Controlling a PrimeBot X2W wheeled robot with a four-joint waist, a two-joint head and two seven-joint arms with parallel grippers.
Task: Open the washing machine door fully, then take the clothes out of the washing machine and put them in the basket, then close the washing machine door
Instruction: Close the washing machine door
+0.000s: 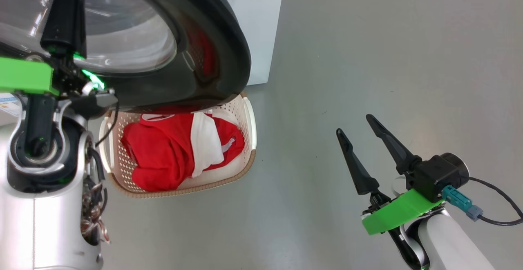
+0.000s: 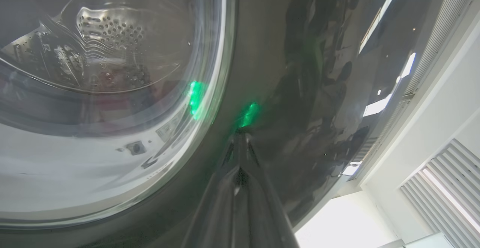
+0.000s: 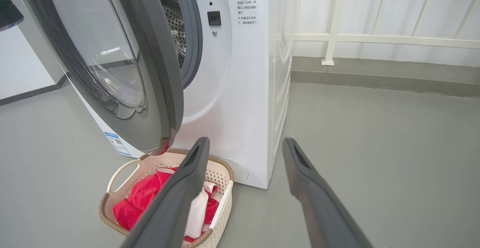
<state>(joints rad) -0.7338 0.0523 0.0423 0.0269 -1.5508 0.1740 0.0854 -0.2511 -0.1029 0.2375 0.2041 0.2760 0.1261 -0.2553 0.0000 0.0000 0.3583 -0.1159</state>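
A grey floor (image 1: 367, 57) runs up to a white railing and wall, and on it the washing machine door (image 3: 112, 71) stands partly swung out from the washing machine (image 3: 243, 109), its glossy black rim hanging just over the back edge of the basket (image 1: 250, 135). The clothes (image 1: 163, 155) lie heaped in that basket, red with white panels, directly in front of the machine. The slice of drum visible past the door shows bare steel. By this I judge the step in hand is closing the door. The left gripper (image 2: 240, 137) has its fingers pressed together, their tips against the door's black rim just beside the glass. The right gripper (image 1: 354, 123) hangs spread wide and empty over bare floor, well apart from everything. To do this well, the push should stay square to the slick rim so the tips do not skid onto the glass, proceed steadily, clear the basket's edge, and continue until the latch catches.
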